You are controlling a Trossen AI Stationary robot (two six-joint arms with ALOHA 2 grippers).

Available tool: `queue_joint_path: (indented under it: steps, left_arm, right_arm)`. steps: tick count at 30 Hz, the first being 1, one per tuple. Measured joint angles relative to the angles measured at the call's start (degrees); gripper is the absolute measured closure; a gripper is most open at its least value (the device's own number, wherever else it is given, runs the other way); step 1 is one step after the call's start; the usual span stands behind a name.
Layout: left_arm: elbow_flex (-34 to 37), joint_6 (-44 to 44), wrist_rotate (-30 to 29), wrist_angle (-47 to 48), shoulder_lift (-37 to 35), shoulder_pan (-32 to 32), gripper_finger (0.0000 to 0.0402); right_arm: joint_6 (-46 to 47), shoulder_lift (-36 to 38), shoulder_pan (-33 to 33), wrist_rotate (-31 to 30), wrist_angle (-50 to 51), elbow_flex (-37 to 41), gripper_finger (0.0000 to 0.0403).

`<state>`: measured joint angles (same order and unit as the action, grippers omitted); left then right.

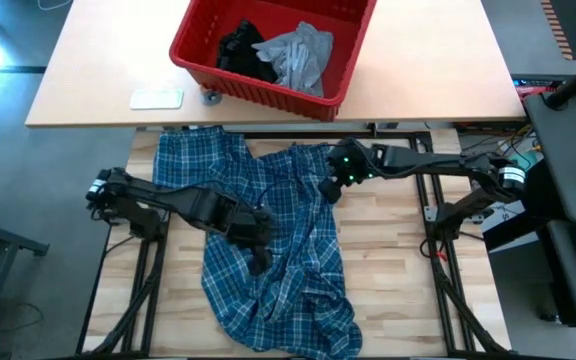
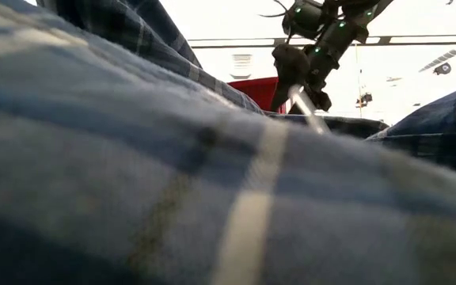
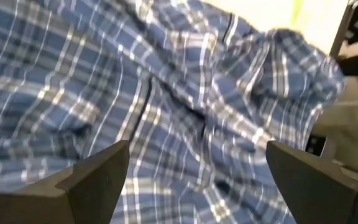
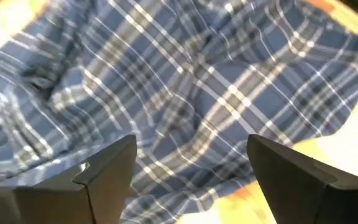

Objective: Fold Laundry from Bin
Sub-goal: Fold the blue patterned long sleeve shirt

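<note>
The blue-and-white plaid shirt (image 1: 268, 250) lies crumpled on the near wooden table, reaching from its far edge to its near edge. In the low view the plaid shirt (image 2: 172, 182) fills the foreground. My left gripper (image 1: 258, 248) hangs open over the shirt's middle, and in its wrist view the wide-apart fingers (image 3: 98, 180) have only cloth (image 3: 185, 106) beneath them. My right gripper (image 1: 330, 187) hovers open over the shirt's far right part (image 4: 185, 93), and it also shows in the low view (image 2: 305, 95). The red bin (image 1: 343, 85) stands on the far table, with a grey T-shirt (image 1: 298, 55) and a black garment (image 1: 240, 50) inside.
A flat white object (image 1: 156, 97) and a small grey object (image 1: 211, 96) lie on the far table left of the bin. Bare wood (image 1: 393, 260) shows to the right of the shirt. Black frame legs (image 1: 133, 280) run along both sides.
</note>
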<state>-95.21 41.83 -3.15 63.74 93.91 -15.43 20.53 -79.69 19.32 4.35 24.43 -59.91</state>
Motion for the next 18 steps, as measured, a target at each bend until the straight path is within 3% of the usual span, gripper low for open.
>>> queue_joint_path:
  steps: [8, 14, 18]
  left_arm:
    - [10.0, -0.2, -1.6, -16.9, 0.0, 1.9, 0.0041]
    - [19.2, 1.8, 3.9, -33.6, 1.4, 1.2, 0.0041]
    - [23.0, 4.9, 4.2, -40.9, 2.7, 1.0, 0.0041]
  right_arm:
    - [0.4, 4.8, 0.1, -0.3, -3.2, 4.1, 0.011]
    - [-11.1, 5.5, 0.6, -0.5, -6.2, 7.8, 0.0122]
    - [-13.5, 2.2, 3.6, 0.5, -8.9, 8.6, 0.0158]
